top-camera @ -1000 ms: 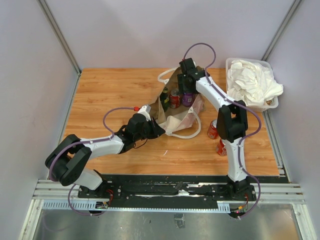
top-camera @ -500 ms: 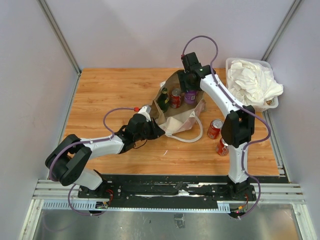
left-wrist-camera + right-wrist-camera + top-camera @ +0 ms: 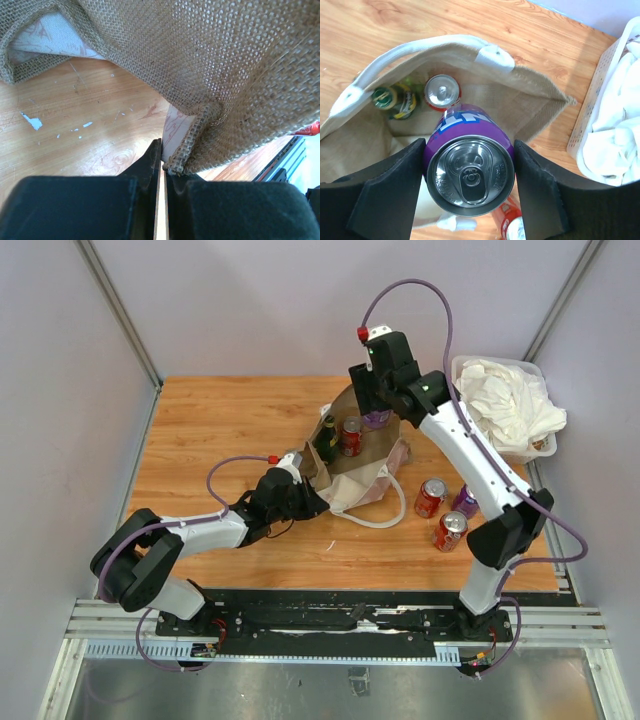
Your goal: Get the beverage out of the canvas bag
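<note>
gripping purple can (image 3: 469, 150) w/ right gripper (image 3: 469, 176), above canvas bag (image 3: 532, 97)

Rough-weave canvas bag (image 3: 225, 60), glossy metal purple can (image 3: 470, 170) & wood table (image 3: 220, 420).

I get a bright, even top view, lit from above, with only soft shadows on the orange-brown wooden table (image 3: 220, 430). On the left wrist the tan-brown woven canvas bag (image 3: 210, 55) is sharp, the black padded fingers (image 3: 75, 207) below it blurred. The silver lid of the purple drink can (image 3: 470, 172) shows mild glare.
</note>
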`<state>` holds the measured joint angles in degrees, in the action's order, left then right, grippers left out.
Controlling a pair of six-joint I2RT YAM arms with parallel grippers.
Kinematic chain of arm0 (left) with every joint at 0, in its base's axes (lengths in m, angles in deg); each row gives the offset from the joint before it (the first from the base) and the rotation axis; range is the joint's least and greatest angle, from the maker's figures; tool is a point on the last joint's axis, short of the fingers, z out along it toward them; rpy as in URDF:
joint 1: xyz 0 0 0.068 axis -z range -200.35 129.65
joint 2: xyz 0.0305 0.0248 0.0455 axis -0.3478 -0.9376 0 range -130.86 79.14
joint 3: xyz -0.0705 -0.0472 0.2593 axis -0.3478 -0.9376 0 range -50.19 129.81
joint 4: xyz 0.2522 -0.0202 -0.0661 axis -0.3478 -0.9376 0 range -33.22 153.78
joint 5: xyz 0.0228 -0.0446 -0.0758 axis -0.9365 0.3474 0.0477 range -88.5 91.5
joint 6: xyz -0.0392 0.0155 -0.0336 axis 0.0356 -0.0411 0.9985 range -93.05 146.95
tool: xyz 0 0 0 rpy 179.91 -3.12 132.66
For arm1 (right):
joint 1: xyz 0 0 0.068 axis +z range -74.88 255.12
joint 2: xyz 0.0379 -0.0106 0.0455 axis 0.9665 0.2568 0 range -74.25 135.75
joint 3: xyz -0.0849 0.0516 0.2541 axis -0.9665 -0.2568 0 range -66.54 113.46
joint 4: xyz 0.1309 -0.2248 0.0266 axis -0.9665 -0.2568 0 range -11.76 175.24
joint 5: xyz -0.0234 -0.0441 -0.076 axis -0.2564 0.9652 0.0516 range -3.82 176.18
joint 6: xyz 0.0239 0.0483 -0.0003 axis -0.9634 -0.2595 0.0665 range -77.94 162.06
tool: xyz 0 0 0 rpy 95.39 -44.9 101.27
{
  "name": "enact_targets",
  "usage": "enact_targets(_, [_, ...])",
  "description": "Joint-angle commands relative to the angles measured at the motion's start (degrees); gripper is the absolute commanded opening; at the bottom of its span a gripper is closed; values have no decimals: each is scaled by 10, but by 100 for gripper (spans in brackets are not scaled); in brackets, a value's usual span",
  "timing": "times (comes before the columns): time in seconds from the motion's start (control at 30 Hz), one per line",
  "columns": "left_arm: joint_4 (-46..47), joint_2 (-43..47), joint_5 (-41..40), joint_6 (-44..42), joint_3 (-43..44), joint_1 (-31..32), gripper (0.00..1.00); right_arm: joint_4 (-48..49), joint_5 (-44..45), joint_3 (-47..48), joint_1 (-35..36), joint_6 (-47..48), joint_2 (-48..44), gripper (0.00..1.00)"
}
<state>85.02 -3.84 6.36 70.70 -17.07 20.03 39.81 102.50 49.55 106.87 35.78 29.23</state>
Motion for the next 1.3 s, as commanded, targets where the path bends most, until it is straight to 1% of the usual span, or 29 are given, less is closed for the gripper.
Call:
enact_targets(0.0, [-44,1,0,-15,1,6,7,16,52,-37,43,12,-87,1])
enact_targets(0.13, [-44,6,-1,-14,0,6,8,34,87,-143,78,-7,-176,1])
enact_targets(0.17, [-44,8,-2,-14,0,6,8,38,107,-170,85,-13,-202,1])
enact_targets(0.3, [-47,14,-1,-16,-1,6,8,34,152,-273,103,-52,-311,1])
enact_targets(0.43, [-50,21,-7,-17,-3,6,8,17,168,-366,106,-90,-400,1])
enact_targets(0.6, [-51,23,-12,-18,-3,6,8,-11,163,-456,106,-129,-464,1])
enact_targets(0.77, [-61,22,-16,-24,5,6,8,-13,130,-534,108,-171,-503,1])
enact_targets(0.87, [-64,22,-21,-27,7,6,8,-8,115,-562,111,-183,-508,1])
enact_targets(1.03, [-72,19,-27,-30,12,6,8,8,99,-590,117,-187,-496,1])
enact_targets(1.27, [-85,22,-37,-42,21,3,8,64,100,-639,122,-189,-466,1])
